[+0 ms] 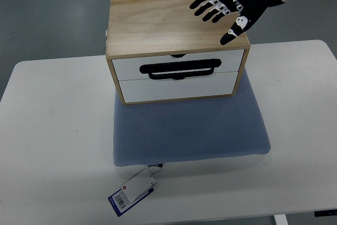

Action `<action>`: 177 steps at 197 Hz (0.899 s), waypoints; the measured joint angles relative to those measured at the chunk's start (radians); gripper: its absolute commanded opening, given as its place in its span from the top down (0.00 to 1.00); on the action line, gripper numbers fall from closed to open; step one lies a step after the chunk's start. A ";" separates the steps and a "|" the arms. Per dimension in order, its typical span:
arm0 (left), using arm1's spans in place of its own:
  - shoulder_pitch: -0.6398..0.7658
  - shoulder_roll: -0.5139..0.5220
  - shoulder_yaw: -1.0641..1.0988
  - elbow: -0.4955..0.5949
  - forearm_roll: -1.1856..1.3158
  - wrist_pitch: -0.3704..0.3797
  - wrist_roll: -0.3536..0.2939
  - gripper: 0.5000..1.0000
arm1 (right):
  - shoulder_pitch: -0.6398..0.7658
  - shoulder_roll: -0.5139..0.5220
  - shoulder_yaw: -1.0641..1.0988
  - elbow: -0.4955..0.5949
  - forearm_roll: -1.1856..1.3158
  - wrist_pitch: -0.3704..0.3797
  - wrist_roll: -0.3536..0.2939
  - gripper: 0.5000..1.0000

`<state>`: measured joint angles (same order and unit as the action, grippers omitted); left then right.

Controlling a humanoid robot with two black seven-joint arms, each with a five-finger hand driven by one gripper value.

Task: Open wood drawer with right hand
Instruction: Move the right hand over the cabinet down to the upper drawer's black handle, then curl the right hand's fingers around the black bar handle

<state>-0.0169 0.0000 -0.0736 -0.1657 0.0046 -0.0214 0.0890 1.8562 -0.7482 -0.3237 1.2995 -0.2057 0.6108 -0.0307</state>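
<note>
Your right hand (231, 8) hovers over the top of the wood drawer box (174, 19), toward its far right corner, with the fingers (209, 7) spread and relaxed, holding nothing; the thumb points down toward the box's front right edge. What you want is not up there: the black handle (181, 70) sits on the white front face (179, 66) of the upper drawer, below and to the left of your fingertips, on the side of the box facing you. Its long axis runs left to right across the face, so the fingers will likely have to come forward over the front edge, drop, and hook in from above or from the front. A second white drawer front (176, 89) lies just beneath, closed like the first. Only the right arm is in view, so it is the nearer by default. The box stands on the back part of a blue-grey cushion pad (189, 133), which rests on a white table (52, 130); the pad may let the box slide as you pull. A paper tag (132, 193) lies on the table beyond the pad's near edge, and there is free room in front for the drawer to travel.
</note>
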 measured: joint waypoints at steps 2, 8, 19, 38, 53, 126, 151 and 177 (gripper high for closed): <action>0.000 0.000 0.000 0.000 0.000 0.000 0.000 0.00 | 0.000 0.004 0.000 0.004 0.000 0.000 0.000 0.15; 0.000 0.000 0.000 0.000 0.000 0.000 0.000 0.00 | 0.000 0.016 0.000 0.016 -0.001 0.000 0.000 0.15; 0.000 0.000 0.000 0.000 0.000 0.000 0.000 0.00 | 0.002 0.040 0.000 0.033 -0.001 0.000 -0.001 0.15; 0.000 0.000 0.000 0.000 0.000 0.000 0.000 0.00 | 0.010 0.088 -0.005 0.044 -0.001 0.000 -0.005 0.15; 0.000 0.000 0.000 0.000 0.000 0.000 0.000 0.00 | 0.020 0.123 -0.022 0.045 -0.001 -0.010 -0.014 0.16; 0.000 0.000 0.000 0.000 0.000 0.000 0.000 0.00 | 0.088 0.313 -0.177 0.046 0.000 -0.179 -0.060 0.16; 0.000 0.000 0.000 0.000 0.000 0.000 0.000 0.00 | 0.090 0.330 -0.200 0.046 0.000 -0.210 -0.080 0.16; 0.000 0.000 0.000 0.000 0.000 0.000 0.000 0.00 | 0.095 0.338 -0.228 0.045 0.000 -0.235 -0.084 0.17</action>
<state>-0.0168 0.0000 -0.0736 -0.1657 0.0046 -0.0215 0.0890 1.9510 -0.4105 -0.5517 1.3442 -0.2055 0.3761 -0.1147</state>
